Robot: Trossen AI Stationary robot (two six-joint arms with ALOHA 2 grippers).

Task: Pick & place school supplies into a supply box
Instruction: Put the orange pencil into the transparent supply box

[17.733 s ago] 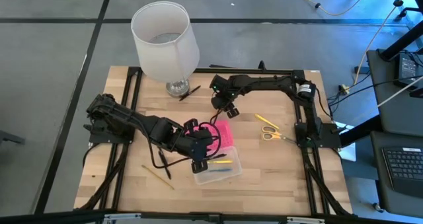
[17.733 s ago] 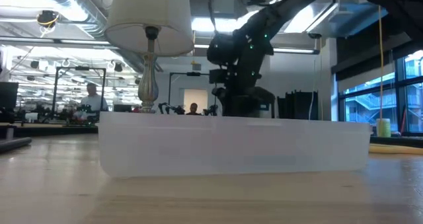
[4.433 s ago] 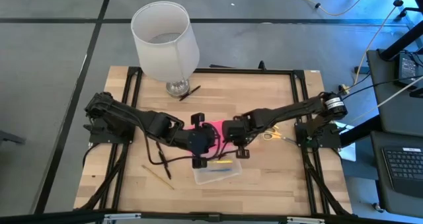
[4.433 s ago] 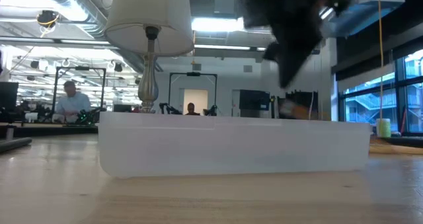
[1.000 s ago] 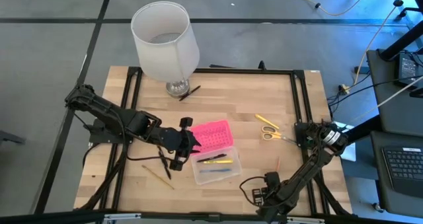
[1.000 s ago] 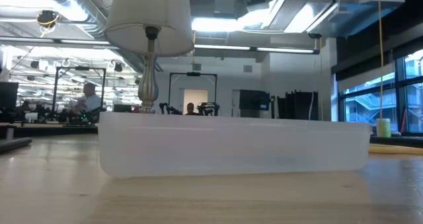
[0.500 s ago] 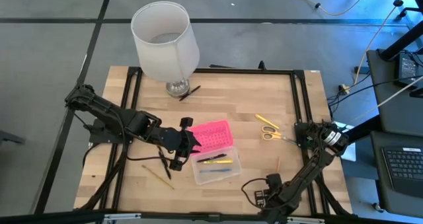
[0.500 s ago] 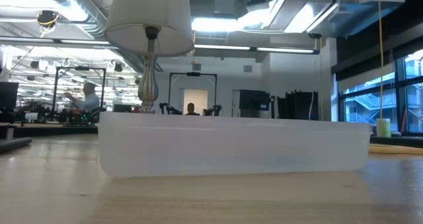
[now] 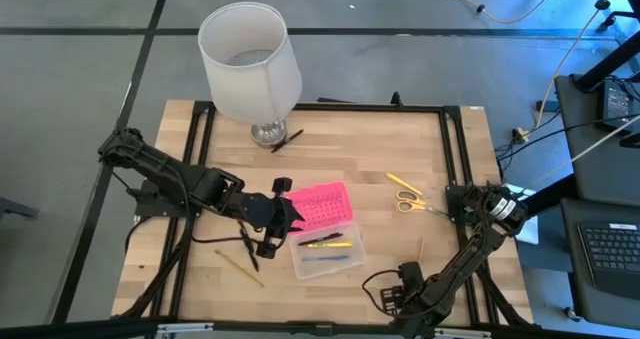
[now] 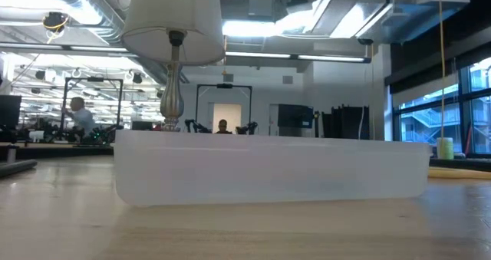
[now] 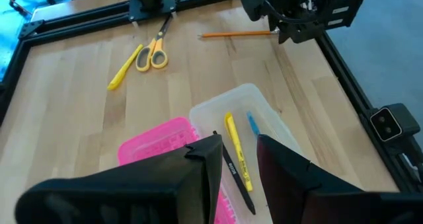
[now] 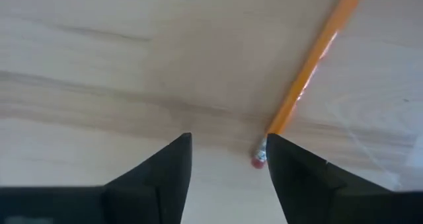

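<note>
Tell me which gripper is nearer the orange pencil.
Right. The right gripper hovers at the orange pencil's eraser end; the left gripper waits across the box.

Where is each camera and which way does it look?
High view: above, looking straight down at the table; both arms show.
Low view: at tabletop height, facing the supply box; no arm shows.
Left wrist view: on the left arm, looking past the left hand at the box and scissors.
Right wrist view: on the right arm; right hand over a pencil.
High and left wrist views share the scissors.
</note>
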